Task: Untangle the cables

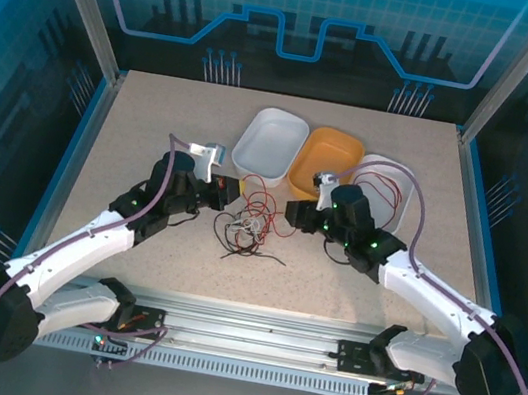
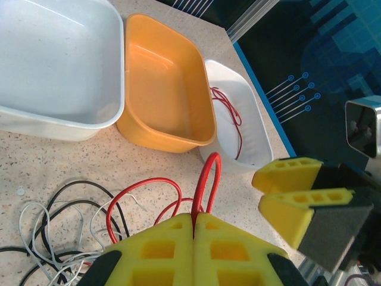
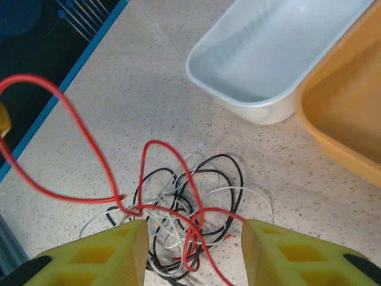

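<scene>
Several cables (image 1: 249,227), left end effector (image 2: 194,217) clenching red cable (image 2: 201,185), right end effector (image 3: 193,226) released

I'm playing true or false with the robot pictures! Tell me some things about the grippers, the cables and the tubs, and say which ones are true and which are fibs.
1. The left gripper is pinching a red cable. True.
2. The orange tub is full of cables. False: it is empty.
3. A second red cable lies in the right-hand white tub. True.
4. The right gripper is squeezed shut. False: its jaws stand apart over the bundle.
5. Every cable in the bundle is red. False: black and white ones are in it too.
</scene>
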Controlling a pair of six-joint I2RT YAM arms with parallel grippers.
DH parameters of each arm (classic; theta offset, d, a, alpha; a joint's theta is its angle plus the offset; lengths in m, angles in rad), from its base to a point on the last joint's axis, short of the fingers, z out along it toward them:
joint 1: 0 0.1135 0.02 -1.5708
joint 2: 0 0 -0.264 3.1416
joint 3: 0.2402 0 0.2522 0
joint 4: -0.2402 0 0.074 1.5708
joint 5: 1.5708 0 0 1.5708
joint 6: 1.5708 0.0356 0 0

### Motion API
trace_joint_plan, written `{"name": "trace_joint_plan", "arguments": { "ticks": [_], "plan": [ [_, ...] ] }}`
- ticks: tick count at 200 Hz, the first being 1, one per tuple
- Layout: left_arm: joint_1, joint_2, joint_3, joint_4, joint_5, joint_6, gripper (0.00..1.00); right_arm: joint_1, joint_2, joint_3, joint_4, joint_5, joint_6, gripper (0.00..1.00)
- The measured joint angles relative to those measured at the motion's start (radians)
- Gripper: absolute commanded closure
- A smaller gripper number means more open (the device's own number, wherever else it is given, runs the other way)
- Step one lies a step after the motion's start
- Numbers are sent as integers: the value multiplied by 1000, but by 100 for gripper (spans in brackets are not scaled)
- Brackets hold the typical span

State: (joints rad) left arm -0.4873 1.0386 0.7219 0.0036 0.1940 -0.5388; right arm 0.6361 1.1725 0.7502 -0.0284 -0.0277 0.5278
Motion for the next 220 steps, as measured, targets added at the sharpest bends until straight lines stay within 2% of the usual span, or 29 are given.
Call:
{"name": "trace_joint_plan", "arguments": {
  "ticks": [21, 86, 145, 158, 177, 191, 202, 220],
  "plan": [
    [0, 0, -2, 0, 1, 4, 100, -31, 64, 40, -39, -36, -21, 58],
    [0, 0, -6, 1, 6, 16, 100, -35, 323, 236, -83, -168, -111, 56],
    [0, -10, -18, 0, 10, 16, 100, -33, 474, 299, -85, -222, -129, 56],
    [0, -13, -19, 0, 10, 16, 100, -32, 492, 299, -85, -224, -130, 61],
    [0, -17, -19, 0, 11, 17, 100, -26, 508, 301, -93, -225, -129, 79],
    [0, -20, -19, -3, 10, 18, 100, -19, 507, 307, -101, -224, -133, 88],
    [0, -23, -20, -6, 8, 18, 96, -13, 506, 317, -110, -216, -129, 95],
    [0, -33, -27, -19, -5, 19, 86, 2, 486, 336, -140, -193, -137, 99]
  ]
}}
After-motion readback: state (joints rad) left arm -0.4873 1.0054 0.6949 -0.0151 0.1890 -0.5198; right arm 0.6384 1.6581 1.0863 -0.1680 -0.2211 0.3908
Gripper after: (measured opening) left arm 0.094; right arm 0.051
